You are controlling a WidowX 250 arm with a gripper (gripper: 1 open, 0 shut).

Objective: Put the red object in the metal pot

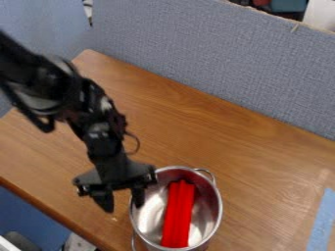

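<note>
The metal pot (207, 188) stands at the table's near edge, shiny and round. Inside it the red object (179, 214) lies lengthwise, in full view and free of the gripper. My gripper (118, 196) points down at the pot's left rim, one finger over the wood and the other over the pot. Its two dark fingers (104, 197) stand a little apart and I see nothing between them. The black arm runs up and to the left from it.
The wooden table (222, 127) stretches back to a grey-blue partition wall (197, 49). The table's front edge runs close below the pot and gripper. The right edge lies well to the right of the pot.
</note>
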